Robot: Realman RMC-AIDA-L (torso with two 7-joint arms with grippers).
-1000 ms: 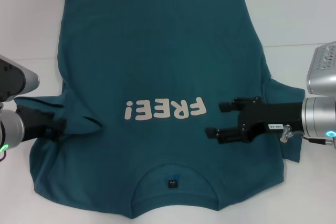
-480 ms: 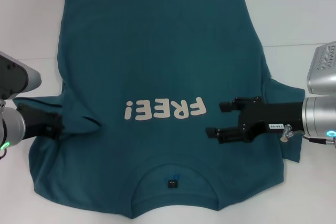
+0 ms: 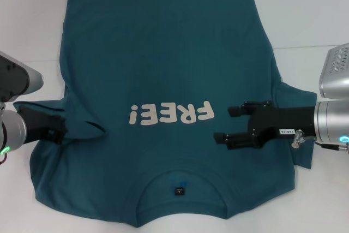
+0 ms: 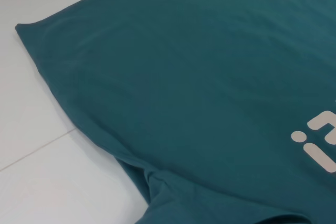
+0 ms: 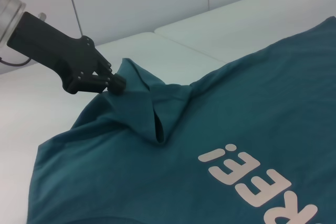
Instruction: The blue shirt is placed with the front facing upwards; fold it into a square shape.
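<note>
Blue shirt point(image 3: 163, 80) lay flat, front up, on the white table point(image 3: 32, 20).

Head view: left gripper point(image 3: 57, 129) pinched the sleeve point(image 3: 82, 128) edge; right gripper point(image 3: 224, 125) hovered, jaws spread, just past the lettering point(image 3: 172, 114). Right wrist view: the pinched sleeve point(image 5: 139, 98) stood raised, bare table beyond.

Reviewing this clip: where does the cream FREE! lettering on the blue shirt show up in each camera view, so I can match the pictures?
Head view: the FREE! lettering sits mid-picture on the blue shirt, reading upside down, just beside the open right gripper.
Left wrist view: only the exclamation mark and part of one letter show at the right edge.
Right wrist view: the lettering runs toward the lower right corner.
Shared landmark: the exclamation mark, the end nearest the left gripper.
</note>
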